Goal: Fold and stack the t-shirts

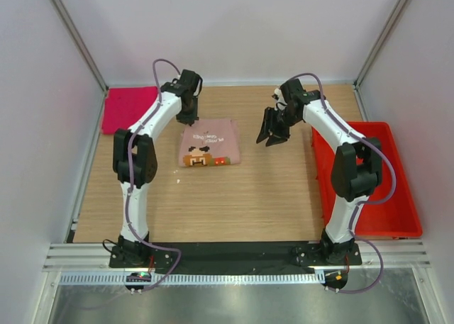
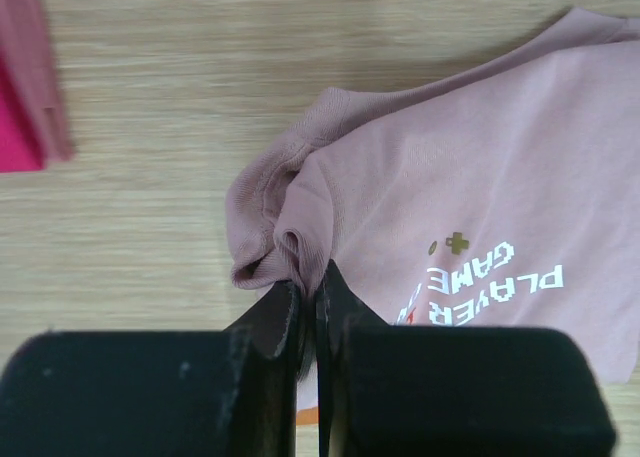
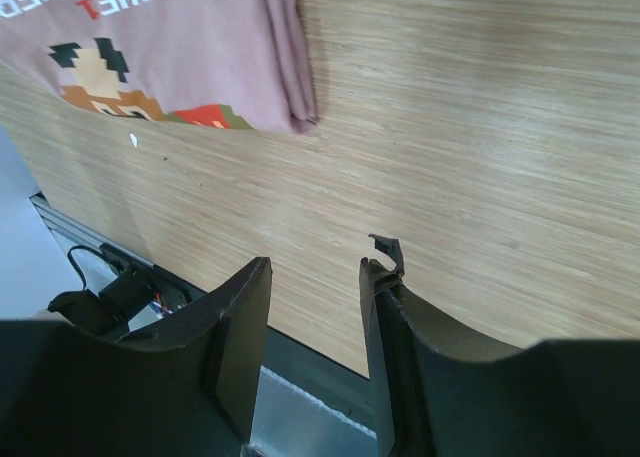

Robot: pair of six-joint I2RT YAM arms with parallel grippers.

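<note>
The pale pink t-shirt (image 1: pixel 208 144) lies folded on the wooden table, its pixel print up. My left gripper (image 1: pixel 188 116) is at its far left corner, shut on a bunched fold of the cloth (image 2: pixel 300 239); the shirt shows in the left wrist view (image 2: pixel 500 217). The magenta t-shirt (image 1: pixel 129 108) lies folded at the far left of the table, and its edge shows in the left wrist view (image 2: pixel 18 117). My right gripper (image 1: pixel 272 135) is open and empty, hovering to the right of the pale shirt, whose near corner shows in the right wrist view (image 3: pixel 180 67).
A red plastic bin (image 1: pixel 369 182) stands at the right side of the table, beside the right arm. White walls close in the back and both sides. A black strip and metal rail run along the near edge (image 1: pixel 234 253).
</note>
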